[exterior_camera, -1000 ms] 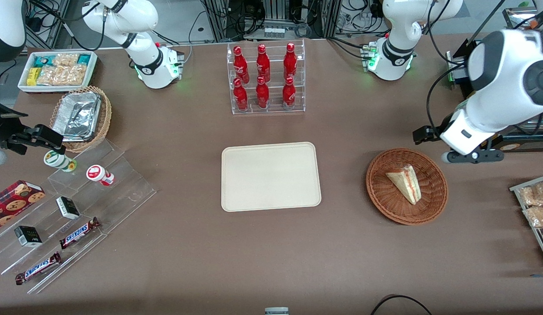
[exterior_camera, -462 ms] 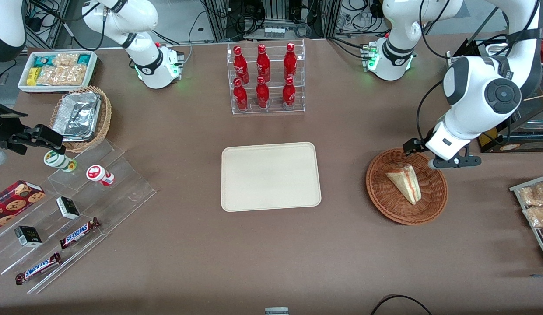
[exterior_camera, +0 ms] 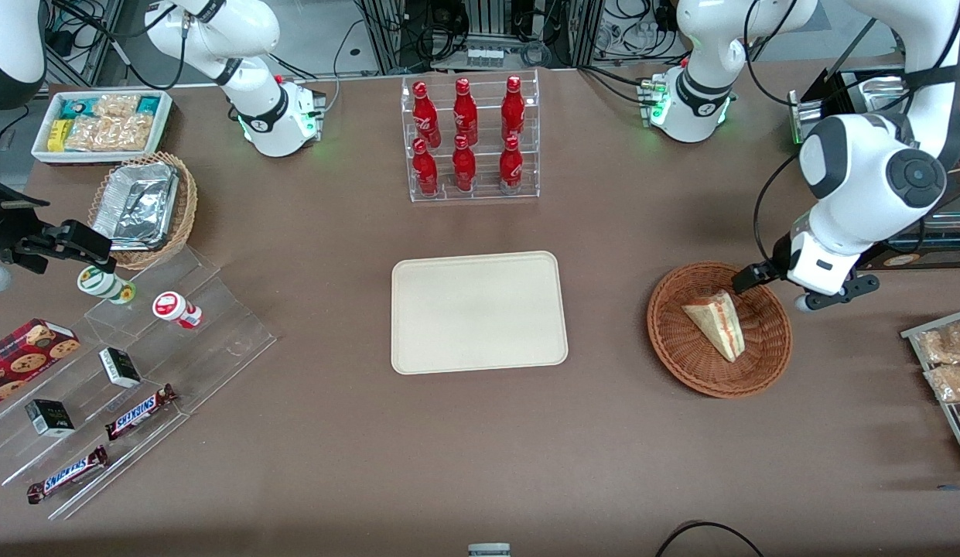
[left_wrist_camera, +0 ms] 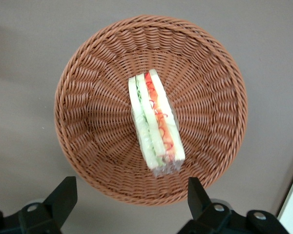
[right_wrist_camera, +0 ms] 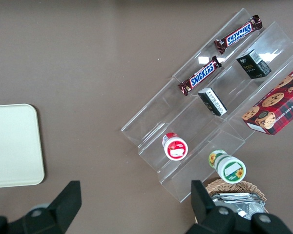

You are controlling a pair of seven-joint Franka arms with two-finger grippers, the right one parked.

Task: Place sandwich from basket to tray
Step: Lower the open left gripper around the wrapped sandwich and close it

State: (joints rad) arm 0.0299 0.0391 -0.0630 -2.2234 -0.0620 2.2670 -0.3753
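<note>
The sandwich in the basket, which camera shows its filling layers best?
The left wrist view: the open gripper hangs above the basket, facing the sandwich and its red, orange and green layers. The front view shows the sandwich smaller, mostly pale bread with a thin filling stripe. The right wrist view does not show it.

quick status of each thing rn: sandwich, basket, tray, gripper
sandwich: lying in the basket, filling edge up, not gripped
basket: on the table, holding only the sandwich
tray: flat on the table, nothing on it
gripper: open, above the basket, touching nothing
</note>
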